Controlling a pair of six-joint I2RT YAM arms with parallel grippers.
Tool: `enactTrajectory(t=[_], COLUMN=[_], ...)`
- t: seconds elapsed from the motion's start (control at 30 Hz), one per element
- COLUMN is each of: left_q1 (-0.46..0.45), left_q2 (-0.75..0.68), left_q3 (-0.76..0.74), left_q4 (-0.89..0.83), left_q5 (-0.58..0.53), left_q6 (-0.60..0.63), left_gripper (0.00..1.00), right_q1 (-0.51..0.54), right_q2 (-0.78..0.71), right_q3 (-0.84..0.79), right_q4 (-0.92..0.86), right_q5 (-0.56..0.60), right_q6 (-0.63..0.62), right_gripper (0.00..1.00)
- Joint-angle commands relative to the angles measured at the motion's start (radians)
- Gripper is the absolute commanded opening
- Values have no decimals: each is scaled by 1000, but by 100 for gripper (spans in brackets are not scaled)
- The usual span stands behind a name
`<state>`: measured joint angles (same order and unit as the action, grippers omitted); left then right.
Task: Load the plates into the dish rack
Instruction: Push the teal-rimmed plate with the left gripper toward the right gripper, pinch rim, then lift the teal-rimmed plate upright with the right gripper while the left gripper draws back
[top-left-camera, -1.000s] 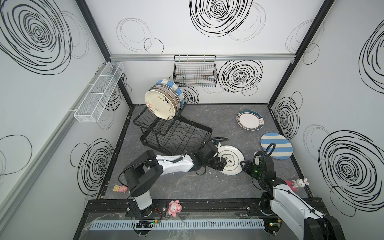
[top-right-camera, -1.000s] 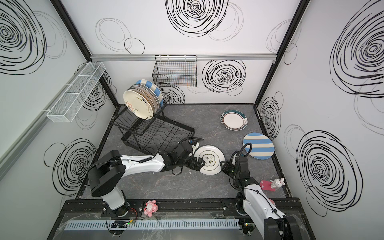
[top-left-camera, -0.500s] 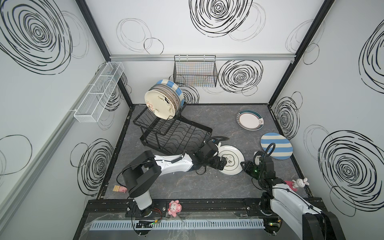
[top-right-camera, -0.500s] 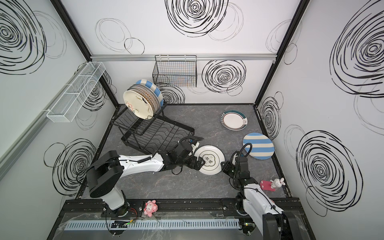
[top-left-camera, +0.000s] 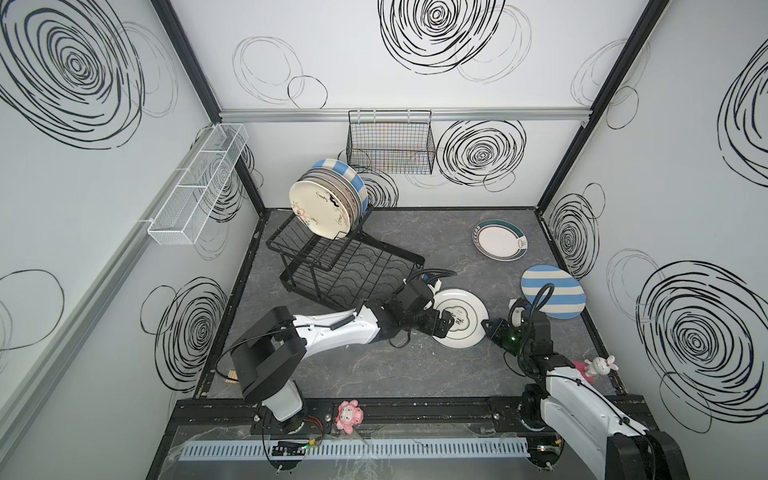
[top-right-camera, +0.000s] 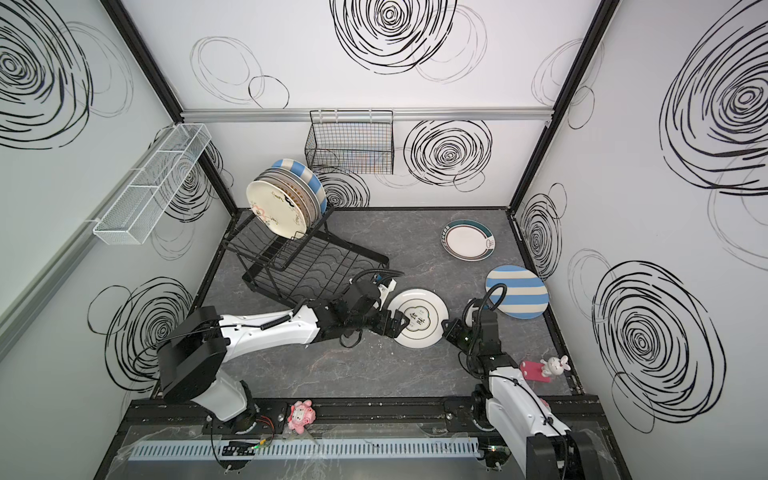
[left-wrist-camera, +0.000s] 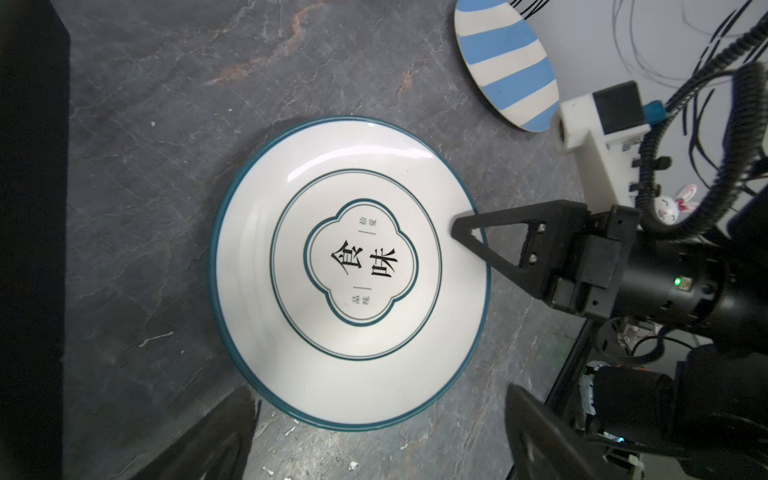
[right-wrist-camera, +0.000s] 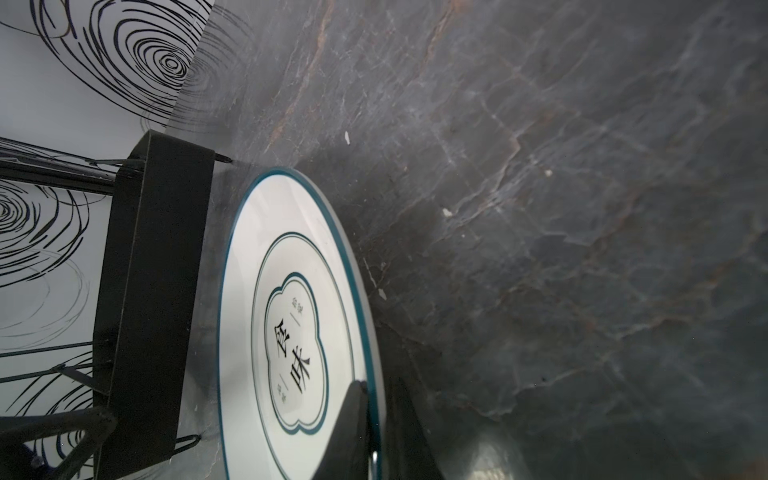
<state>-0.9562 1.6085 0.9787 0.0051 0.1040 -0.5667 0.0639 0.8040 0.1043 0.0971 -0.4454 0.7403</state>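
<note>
A white plate with a teal rim and black characters (top-left-camera: 464, 332) (top-right-camera: 419, 332) (left-wrist-camera: 349, 270) (right-wrist-camera: 299, 332) lies on the dark floor beside the black wire dish rack (top-left-camera: 345, 270) (top-right-camera: 307, 266). My right gripper (top-left-camera: 487, 328) (top-right-camera: 447, 328) (right-wrist-camera: 376, 419) is shut on this plate's rim; one of its fingers (left-wrist-camera: 469, 226) lies on the plate's upper face. My left gripper (top-left-camera: 442, 323) (top-right-camera: 395, 323) (left-wrist-camera: 374, 449) is open at the opposite edge, holding nothing. Several plates (top-left-camera: 324, 208) stand in the rack's upper tier. A teal-rimmed plate (top-left-camera: 498, 240) and a blue-striped plate (top-left-camera: 552, 291) lie flat at the right.
A black mesh basket (top-left-camera: 390, 149) hangs on the back wall and a long white mesh basket (top-left-camera: 199, 183) on the left wall. A pink toy (top-left-camera: 349, 415) sits on the front rail. A bunny toy (top-left-camera: 598, 365) stands at the right edge.
My right gripper has closed on the plate's rim. Both arms have stayed almost where they were.
</note>
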Motion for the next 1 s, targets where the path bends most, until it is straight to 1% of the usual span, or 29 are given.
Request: enactTrajectory(t=[0.0,0.17,0.3,0.4,0.47,0.63,0.73,0.87,0.97], left_q1=[13,48,105,176,227,343,422,539,638], left_q2=[-57,-156,-292,-417,-505,-700,-782,-849,-854], left_q3=[35,3,-64,-134,-165,-185,-155,-110,-91], left_q4=[-11,-62,-127,-151,-201,-360,-462,-567,-617], left_q5=[-14,-10,-20,23,33,-6,-15,-48,-52], left_q6=[16,20,13,2,-4,15,23,65,107], left_gripper=[96,96,96,96,96,96,96,96,96], right_q1=[-11,-13,-12,-12,-9,23,90,272,410], right_q2=[-27,-59,-72,-74,-68,-40,-1,81,168], right_q3=[54,149,257,354,424,583,697,860,976], right_q4=[-105,-168,-223,-273,-294,-296,-277,-241,-195], right_q5=[45,57,63,76,82,110,161,316,423], right_q6=[-56,-108,-188,-238,-274,-334,-356,-401,-451], right_gripper=[0,0,0,0,0,0,0,0,0])
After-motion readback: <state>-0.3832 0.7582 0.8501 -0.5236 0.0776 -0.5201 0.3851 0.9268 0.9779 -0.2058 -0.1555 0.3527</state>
